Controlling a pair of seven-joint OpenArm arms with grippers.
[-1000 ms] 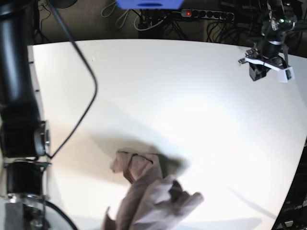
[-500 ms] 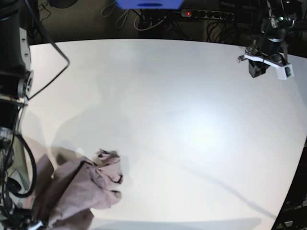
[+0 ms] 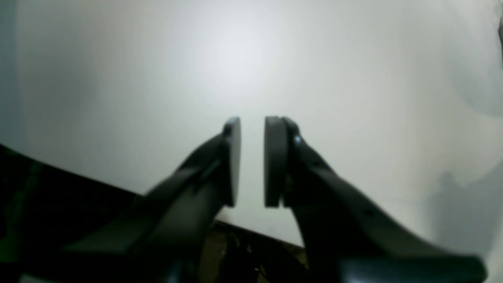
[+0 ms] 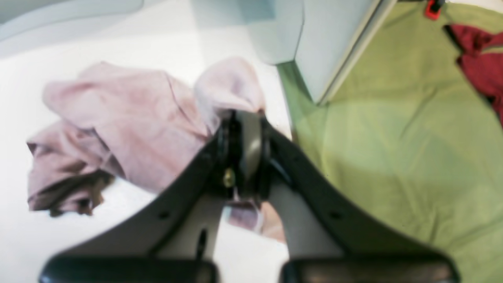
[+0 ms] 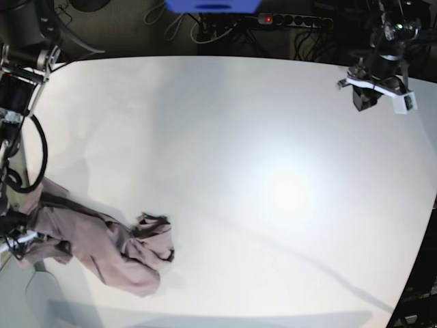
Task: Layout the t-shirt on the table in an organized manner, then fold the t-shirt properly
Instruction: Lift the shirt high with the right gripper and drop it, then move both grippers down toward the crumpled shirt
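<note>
The pink t-shirt (image 5: 109, 249) lies bunched on the white table (image 5: 259, 171) at the near left, stretched toward the table's left edge. My right gripper (image 5: 19, 238) sits at that edge. In the right wrist view it (image 4: 243, 157) is shut on a fold of the t-shirt (image 4: 129, 125), whose bulk trails to the left on the table (image 4: 39, 236). My left gripper (image 5: 372, 96) hangs over the far right corner, well away from the cloth. In the left wrist view it (image 3: 251, 161) shows a narrow gap between its pads with nothing in it, above bare table (image 3: 251, 59).
A power strip (image 5: 293, 19) and cables lie behind the table's far edge, beside a blue object (image 5: 212, 5). The right arm's black links (image 5: 17, 89) stand along the left edge. Beyond that edge are a green surface (image 4: 393, 157) and a red item (image 4: 479, 59).
The right gripper has dragged the t-shirt from the near middle of the table to the left edge, pulling it out longer. The left gripper has hardly moved.
</note>
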